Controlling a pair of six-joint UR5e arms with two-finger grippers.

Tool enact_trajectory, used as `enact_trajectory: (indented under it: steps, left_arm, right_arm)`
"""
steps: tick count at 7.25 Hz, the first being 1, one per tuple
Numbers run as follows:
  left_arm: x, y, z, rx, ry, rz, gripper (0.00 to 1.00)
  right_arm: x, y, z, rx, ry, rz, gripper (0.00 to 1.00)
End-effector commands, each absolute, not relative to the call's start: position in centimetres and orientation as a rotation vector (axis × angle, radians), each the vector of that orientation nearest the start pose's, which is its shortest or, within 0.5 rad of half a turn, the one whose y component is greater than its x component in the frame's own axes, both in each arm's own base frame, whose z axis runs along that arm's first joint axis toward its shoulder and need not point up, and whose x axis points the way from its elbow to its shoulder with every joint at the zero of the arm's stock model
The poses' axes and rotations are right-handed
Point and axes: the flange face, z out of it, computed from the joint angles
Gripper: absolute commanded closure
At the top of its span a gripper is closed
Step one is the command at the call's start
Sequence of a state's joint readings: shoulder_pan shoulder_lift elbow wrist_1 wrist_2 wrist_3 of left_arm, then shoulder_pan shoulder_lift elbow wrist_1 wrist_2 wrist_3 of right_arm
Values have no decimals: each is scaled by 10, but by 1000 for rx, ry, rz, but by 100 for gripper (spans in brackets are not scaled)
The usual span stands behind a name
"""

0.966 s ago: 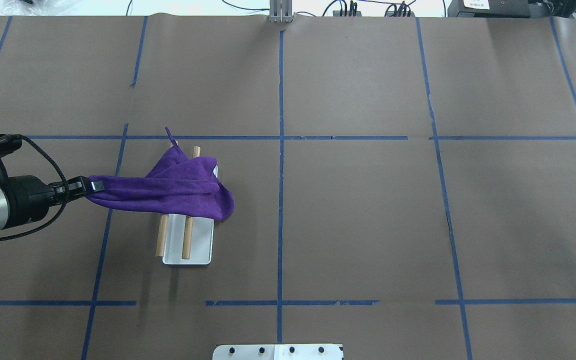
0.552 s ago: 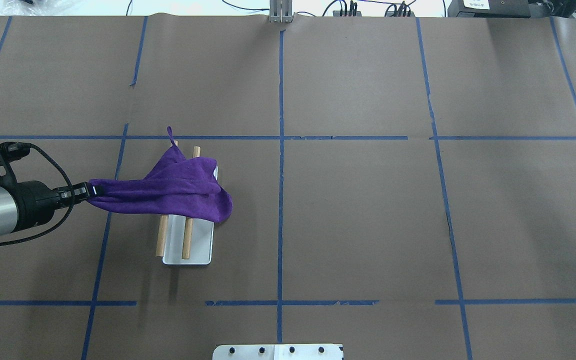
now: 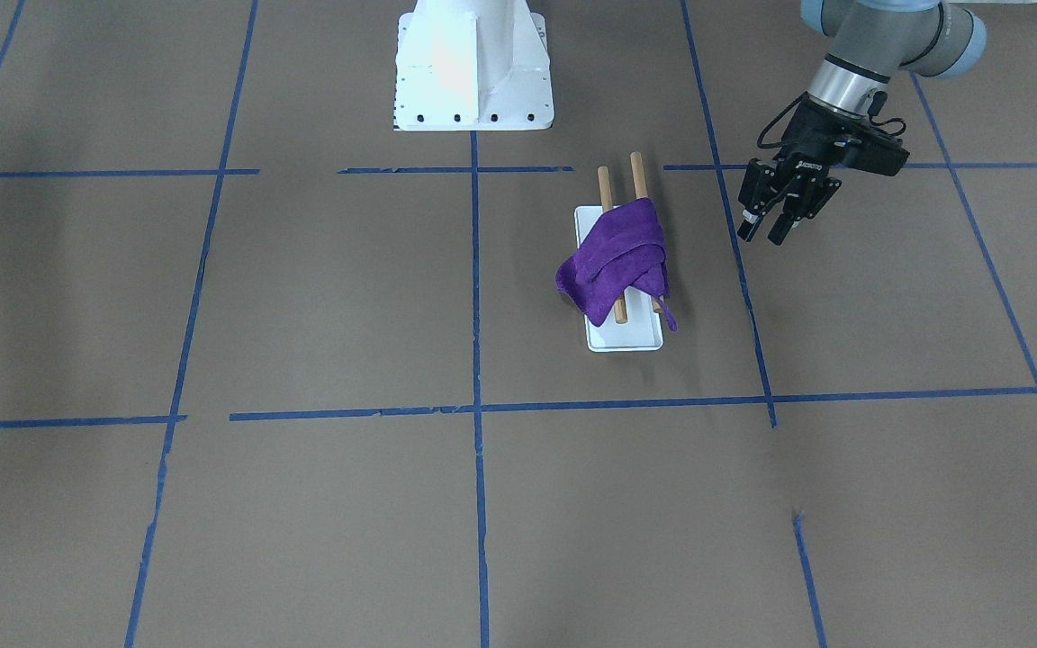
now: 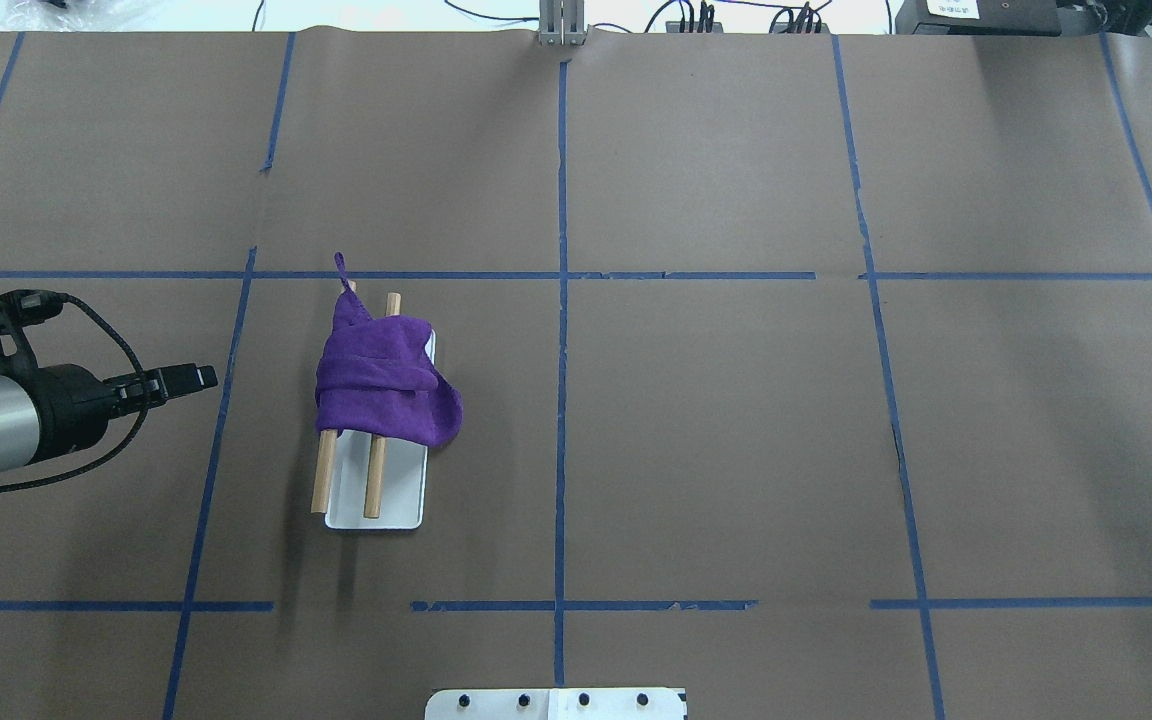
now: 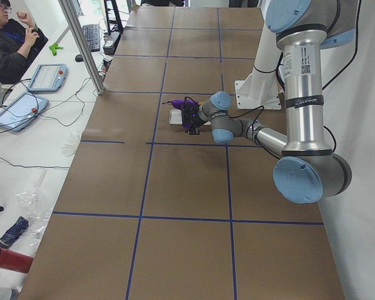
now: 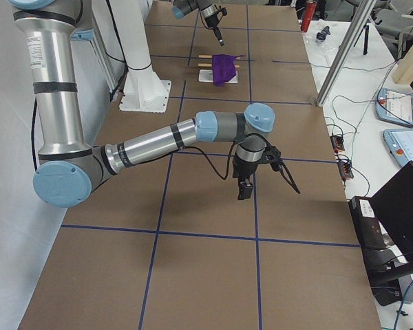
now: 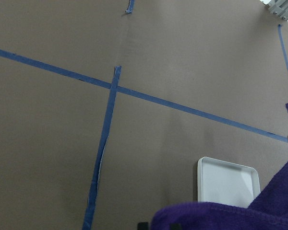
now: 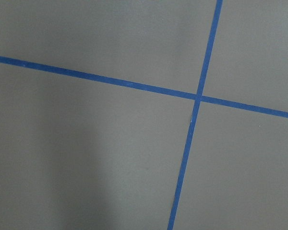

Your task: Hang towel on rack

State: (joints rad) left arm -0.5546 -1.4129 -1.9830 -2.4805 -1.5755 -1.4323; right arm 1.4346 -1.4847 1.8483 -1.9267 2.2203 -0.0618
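The purple towel (image 4: 376,385) lies draped across both wooden dowels (image 4: 373,480) of the rack, whose white base (image 4: 386,510) shows below it. The towel's thin loop (image 4: 340,265) points away from the robot. My left gripper (image 4: 204,377) is open and empty, a short way left of the rack. In the front view it (image 3: 760,238) hangs above the table, apart from the towel (image 3: 617,261). The left wrist view shows the towel's edge (image 7: 230,215) and the rack's base (image 7: 228,182). My right gripper (image 6: 244,189) shows only in the exterior right view; it is empty, but I cannot tell whether it is open or closed.
The white robot pedestal (image 3: 472,63) stands on the robot's side of the rack. Blue tape lines cross the brown table cover. Operators' tablets and cables (image 5: 25,106) lie beyond the far table edge.
The left gripper has opened and let go of the towel's end. The stretched end has dropped back onto the rack, and the towel now hangs bunched over the dowels.
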Motion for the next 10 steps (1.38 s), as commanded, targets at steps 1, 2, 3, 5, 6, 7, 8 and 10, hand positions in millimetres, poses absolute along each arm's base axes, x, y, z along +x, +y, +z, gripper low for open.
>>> enact_trajectory:
  steps: [1, 2, 3, 5, 6, 7, 8, 10]
  left_arm:
    - [305, -345, 446, 377, 996, -249, 0]
    - [296, -356, 451, 344, 948, -199, 0]
    - [272, -376, 458, 369, 893, -137, 0]
    - [244, -413, 464, 383, 730, -51, 0]
    - [231, -437, 462, 364, 625, -10, 0]
    - [214, -471, 441, 364, 543, 34, 0]
    - [191, -495, 431, 344, 474, 69, 0]
    - [139, -516, 440, 286, 540, 133, 0]
  right_arm:
    - [9, -506, 533, -30, -654, -179, 0]
    - [11, -500, 540, -43, -655, -171, 0]
    - [11, -499, 543, -49, -658, -169, 0]
    - [11, -498, 544, -57, -712, -155, 0]
    - [19, -497, 547, -57, -716, -136, 0]
    - [25, -496, 553, -68, -737, -116, 0]
    - [28, -497, 560, -78, -746, -104, 0]
    - [37, -504, 622, 14, -773, -112, 0]
